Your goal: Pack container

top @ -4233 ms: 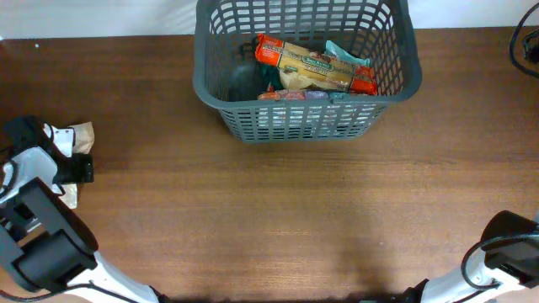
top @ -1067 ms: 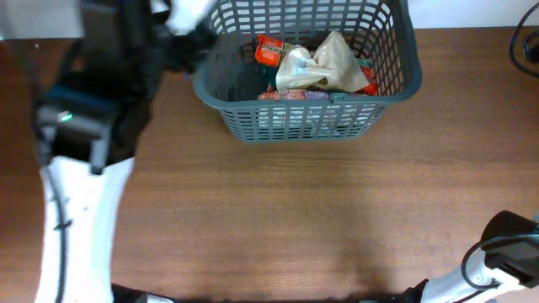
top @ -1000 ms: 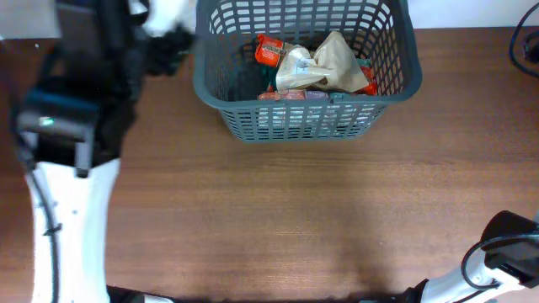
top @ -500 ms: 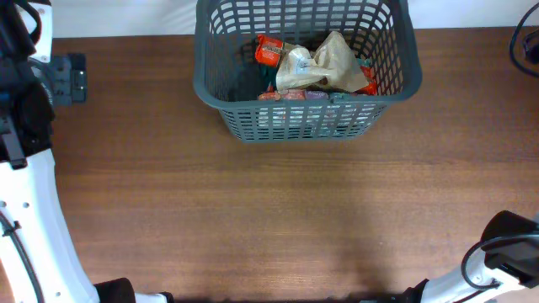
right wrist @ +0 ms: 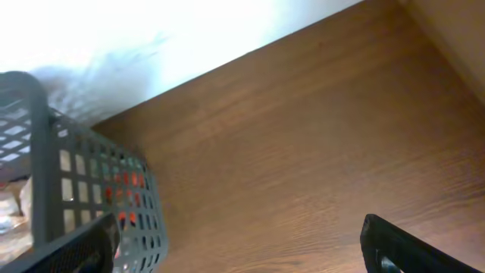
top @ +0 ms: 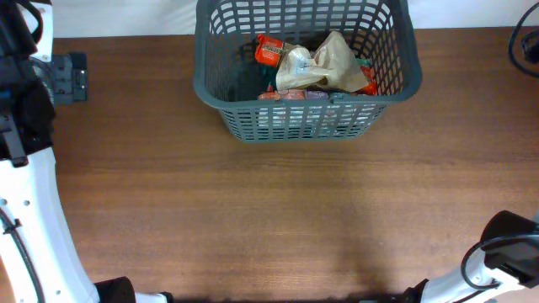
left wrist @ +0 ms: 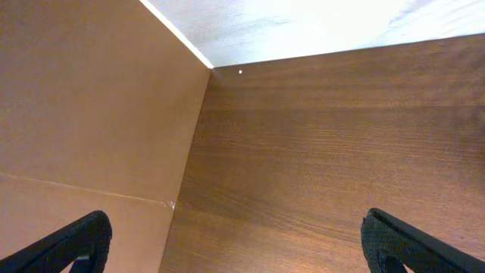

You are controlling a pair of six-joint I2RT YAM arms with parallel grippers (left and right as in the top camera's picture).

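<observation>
The container [top: 303, 122], a large dark grey lattice basket, stands at the far middle of the table. Inside it a crumpled beige bag [top: 333, 61] lies on top of an orange packet [top: 269, 50] and other packets. My left gripper [top: 69, 77] is open and empty near the table's far left edge, well left of the container; the left wrist view [left wrist: 242, 243] shows its fingers wide apart over bare wood. My right gripper [right wrist: 242, 243] is open and empty, with the container's wall [right wrist: 45, 152] at its left.
The brown wooden table [top: 278, 219] ends at a left edge [left wrist: 189, 167] in the left wrist view. My right arm [top: 509, 248] sits at the front right corner. A dark cable [top: 526, 42] on that arm shows at the far right.
The beige bag went from the table's left side into the container. My left arm then drew back from the container to the far left, and it has been still for the last half second.
</observation>
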